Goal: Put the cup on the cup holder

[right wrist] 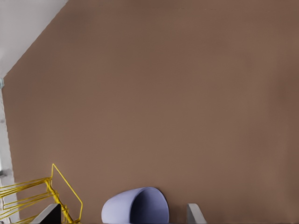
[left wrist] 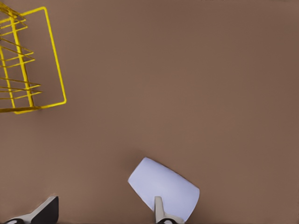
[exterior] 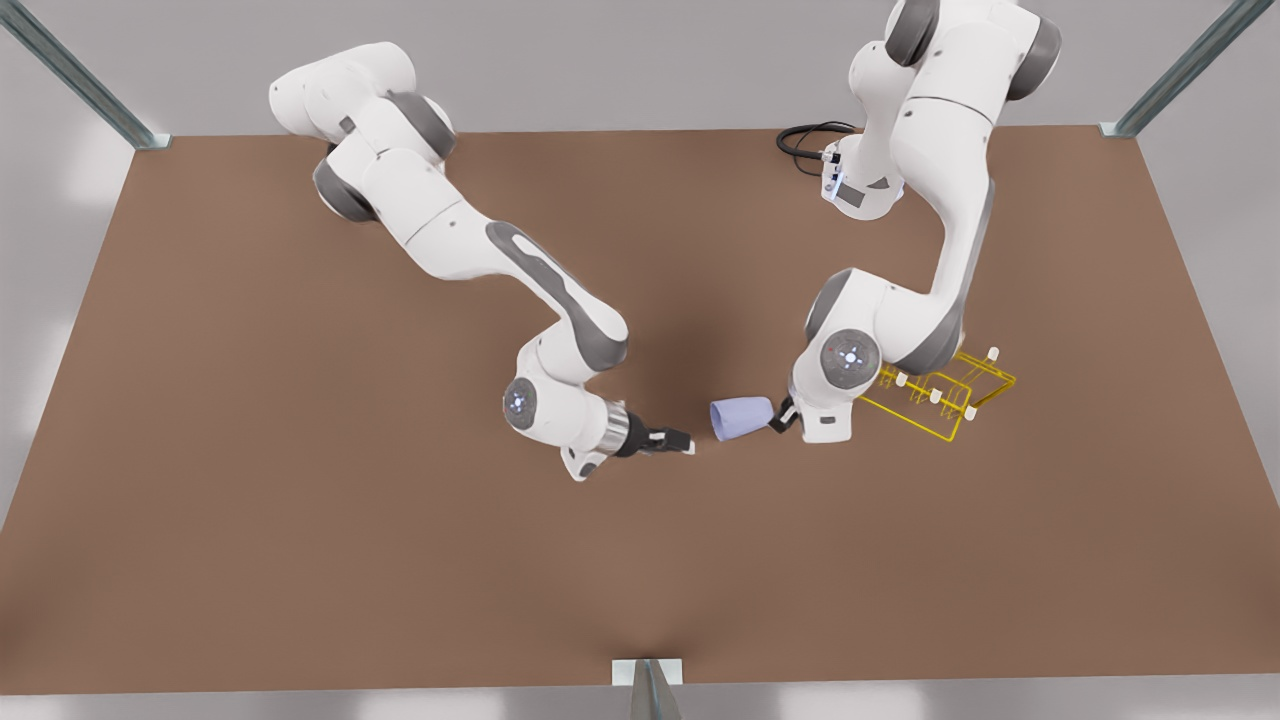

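Note:
The lavender-blue cup (exterior: 740, 417) lies on its side mid-table, its wide mouth toward the front view's left. The yellow wire cup holder (exterior: 935, 398) stands about a cup's length to its right. My left gripper (exterior: 783, 417) hovers at the cup's narrow end. In the left wrist view it (left wrist: 106, 200) is open: one fingertip (left wrist: 159, 210) overlaps the cup (left wrist: 163, 186), bare table shows between the fingers, and the holder (left wrist: 56, 56) lies beyond. My right gripper (exterior: 685, 441) stops just short of the mouth. It (right wrist: 124, 205) is open, with the cup (right wrist: 121, 210) seen between its fingers and the holder (right wrist: 67, 184) beside.
The brown table (exterior: 300, 550) stretches wide on the front view's left and toward its near edge. A black cable coil (exterior: 810, 140) lies at the back by the left arm's base. Metal posts stand at the back corners and at the front edge (exterior: 645, 690).

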`<state>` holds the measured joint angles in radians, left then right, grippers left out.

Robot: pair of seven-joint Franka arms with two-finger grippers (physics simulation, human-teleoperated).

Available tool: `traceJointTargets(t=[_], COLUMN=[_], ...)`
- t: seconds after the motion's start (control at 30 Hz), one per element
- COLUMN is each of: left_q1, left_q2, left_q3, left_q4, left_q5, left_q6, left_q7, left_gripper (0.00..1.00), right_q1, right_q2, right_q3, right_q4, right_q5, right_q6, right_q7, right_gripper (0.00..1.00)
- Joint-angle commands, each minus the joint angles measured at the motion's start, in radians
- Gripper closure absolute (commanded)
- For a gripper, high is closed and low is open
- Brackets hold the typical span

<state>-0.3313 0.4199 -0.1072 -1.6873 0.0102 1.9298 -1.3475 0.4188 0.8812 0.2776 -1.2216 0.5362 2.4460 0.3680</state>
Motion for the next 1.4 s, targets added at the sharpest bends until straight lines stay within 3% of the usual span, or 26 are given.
traceJointTargets(t=[0.0,0.13,0.2,0.27,0.33,0.37,0.53,0.6,0.83,1.37], left_q1=[0.000,-0.041,-0.041,-0.043,-0.043,-0.045,-0.052,-0.054,-0.086,-0.083], left_q2=[0.000,0.057,0.071,0.088,0.089,0.086,0.088,0.086,0.174,0.238], left_q3=[0.000,0.000,0.000,0.000,-0.002,0.000,-0.002,-0.002,-0.015,-0.015], left_q4=[-0.014,-0.003,-0.006,-0.008,-0.017,-0.041,-0.075,-0.081,-0.032,-0.031], left_q5=[-0.032,-0.079,-0.076,-0.095,-0.101,-0.099,-0.095,-0.095,-0.098,-0.091], left_q6=[0.159,0.253,0.314,0.331,0.345,0.336,0.308,0.261,0.273,0.353], left_q7=[-1.072,-1.334,-1.349,-1.363,-1.362,-1.349,-1.267,-1.213,-1.193,-1.191], left_gripper=[0.00,0.00,0.00,0.00,0.00,0.00,0.00,0.00,0.00,0.00], right_q1=[-0.055,-0.351,-0.451,-0.457,-0.456,-0.419,-0.413,-0.414,-0.384,-0.376], right_q2=[-0.079,-0.392,-0.602,-0.597,-0.600,-0.602,-0.568,-0.559,-0.582,-0.587], right_q3=[-0.021,-0.094,-0.106,-0.098,-0.124,-0.199,-0.196,-0.193,-0.190,-0.192], right_q4=[-0.041,-0.088,-0.282,-0.210,-0.225,-0.222,-0.158,-0.113,-0.099,-0.104], right_q5=[-0.048,-0.415,-0.498,-0.575,-0.576,-0.575,-0.527,-0.512,-0.562,-0.556], right_q6=[-0.145,-0.620,-0.741,-0.963,-0.941,-0.932,-0.884,-0.939,-0.929,-0.903], right_q7=[-0.015,-0.189,-0.259,-0.262,-0.317,-0.379,-0.334,-0.075,-0.078,-0.080], right_gripper=[0.00,0.00,0.00,0.00,0.00,0.00,0.00,0.00,0.00,0.00])
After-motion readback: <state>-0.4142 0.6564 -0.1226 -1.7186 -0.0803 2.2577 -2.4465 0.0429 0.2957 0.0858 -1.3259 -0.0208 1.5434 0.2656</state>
